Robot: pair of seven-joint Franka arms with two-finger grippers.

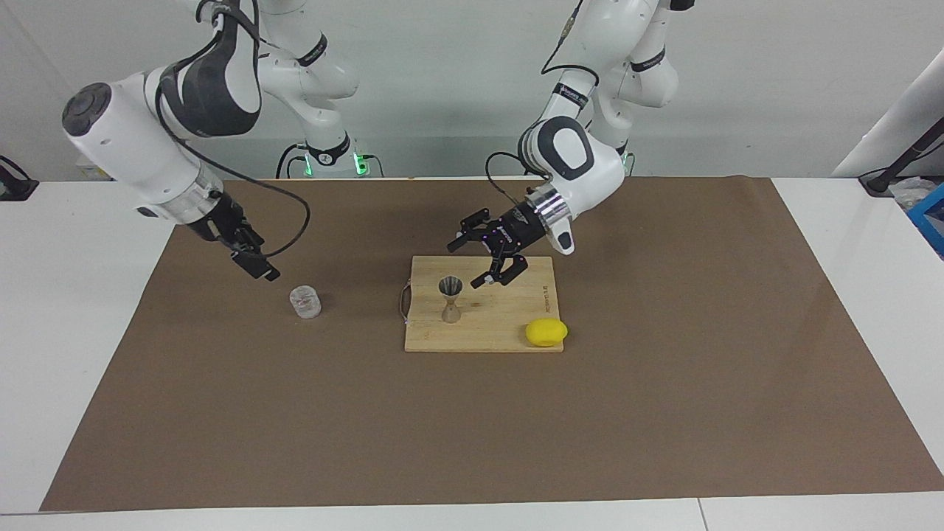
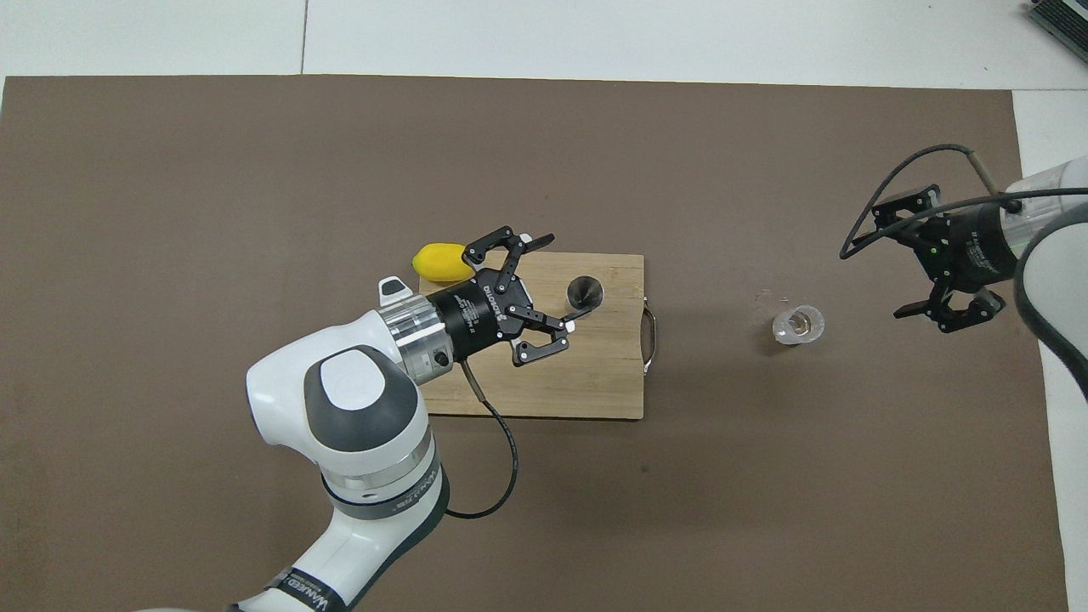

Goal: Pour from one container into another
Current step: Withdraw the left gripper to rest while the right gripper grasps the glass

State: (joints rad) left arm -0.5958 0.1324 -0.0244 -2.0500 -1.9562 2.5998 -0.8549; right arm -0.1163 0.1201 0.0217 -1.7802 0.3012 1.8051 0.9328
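Observation:
The metal jigger [image 1: 450,299] [image 2: 585,291] stands upright and free on the wooden cutting board [image 1: 501,324] [image 2: 595,382]. My left gripper [image 1: 469,262] [image 2: 552,280] hangs open over the board's edge nearer the robots, just clear of the jigger and holding nothing. The clear glass tumbler [image 1: 305,302] [image 2: 798,325] stands on the brown mat toward the right arm's end. My right gripper [image 1: 257,264] [image 2: 889,263] is open and tilted down over the mat beside the glass, a short gap away from it.
A yellow lemon [image 1: 546,332] [image 2: 442,262] lies at the board's corner toward the left arm's end. The board has a metal handle [image 1: 403,301] [image 2: 651,338] facing the glass. The brown mat [image 1: 664,383] covers most of the white table.

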